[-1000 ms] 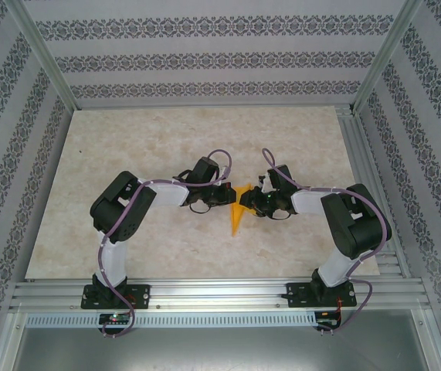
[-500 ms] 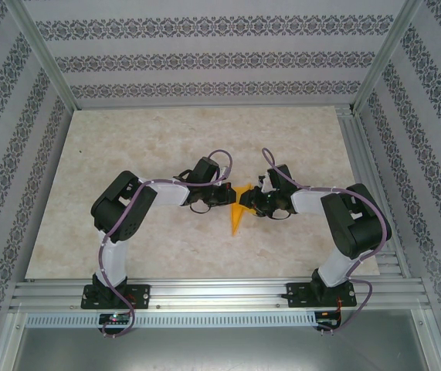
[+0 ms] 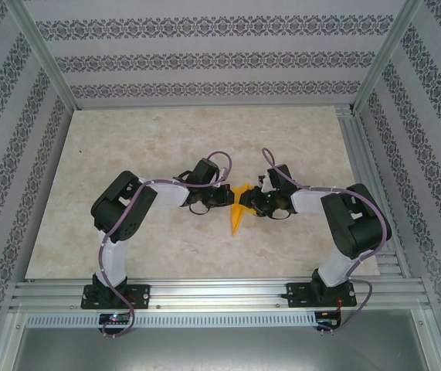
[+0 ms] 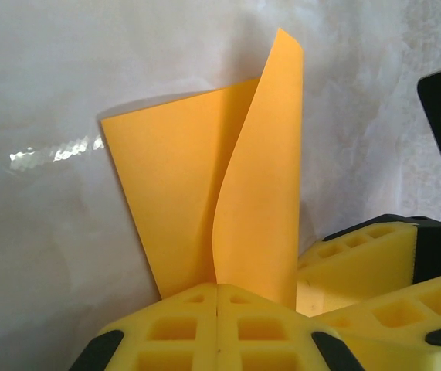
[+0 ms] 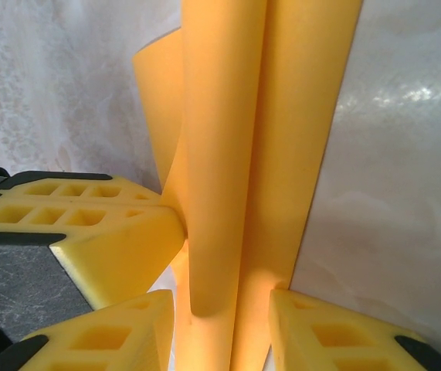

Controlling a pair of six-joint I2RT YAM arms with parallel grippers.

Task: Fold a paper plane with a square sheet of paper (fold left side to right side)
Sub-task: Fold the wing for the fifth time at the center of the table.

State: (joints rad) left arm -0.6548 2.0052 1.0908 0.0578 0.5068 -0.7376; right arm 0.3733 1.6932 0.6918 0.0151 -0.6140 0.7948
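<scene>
From above, the paper plane (image 3: 237, 212) sits on the desk (image 3: 127, 154) between the two arms, its point toward the near edge, with the left pincer (image 3: 224, 199) and the right pincer (image 3: 252, 202) crowding it from either side. Set against the earlier top pictures, almost nothing has shifted: the paper lies where it did, and its upper flap perhaps stands a little higher. In the left wrist view the left pincer (image 4: 218, 309) is together, the paper plane (image 4: 181, 193) apparently nipped at the seam, one flap curling upright and uncreased. That flap could spring back or crease askew if it is pressed before its edges line up. In the right wrist view the right pincer (image 5: 220, 309) stands apart, straddling a rounded ridge of paper without flattening it. If either arm pulls, the thin sheet may tear or slip from the left pincer (image 5: 170, 232).
</scene>
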